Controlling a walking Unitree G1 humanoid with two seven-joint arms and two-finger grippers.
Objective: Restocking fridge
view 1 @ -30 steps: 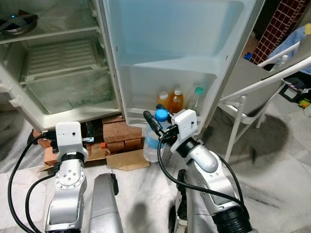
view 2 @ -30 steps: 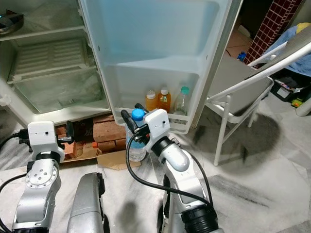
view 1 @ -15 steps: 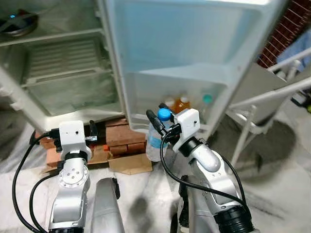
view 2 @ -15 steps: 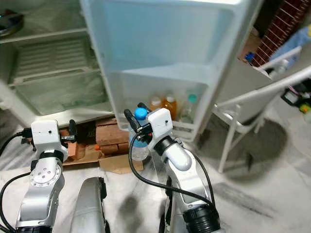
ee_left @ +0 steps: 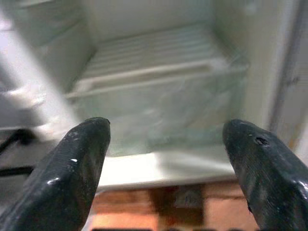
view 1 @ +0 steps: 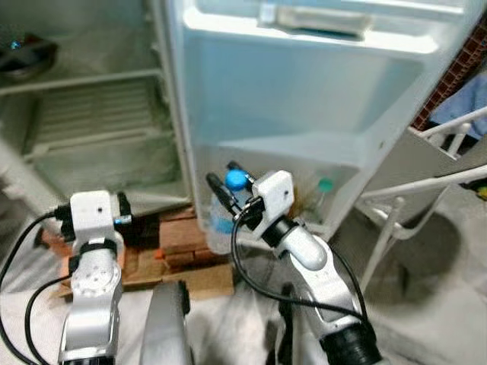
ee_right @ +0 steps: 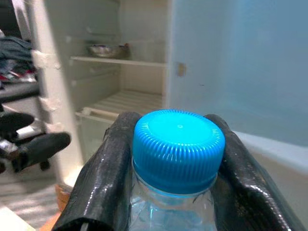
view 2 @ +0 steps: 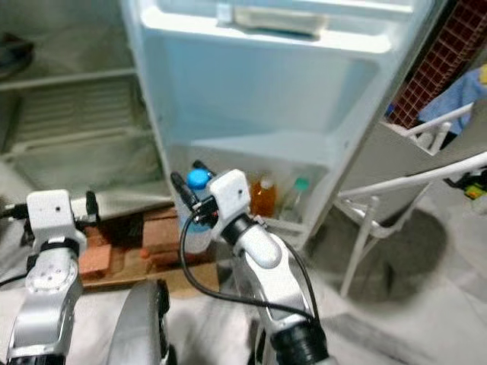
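My right gripper (view 1: 226, 181) is shut on the neck of a clear water bottle with a blue cap (view 1: 235, 179), held upright in front of the open fridge door's lowest shelf (view 1: 327, 179). In the right wrist view the blue cap (ee_right: 178, 147) sits pinched between both black fingers (ee_right: 103, 178). An orange juice bottle (view 2: 263, 196) and a green-capped bottle (view 1: 320, 195) stand on that door shelf. My left gripper (ee_left: 168, 159) is open and holds nothing; it points at the fridge's lower drawer (ee_left: 159, 108). The left wrist (view 1: 93, 215) hangs low at the left.
The fridge interior (view 1: 91, 129) has bare white shelves and a dark pan (view 1: 23, 55) on the upper left shelf. Bricks (view 1: 179, 236) and cardboard prop the fridge base. A white folding chair (view 1: 426, 182) stands close on the right, with a brick pillar (view 1: 468, 53) behind.
The camera view has tilted upward and the picture is blurred. My right gripper has carried the bottle up and slightly left, closer to the door shelf. The left arm has kept its pose.
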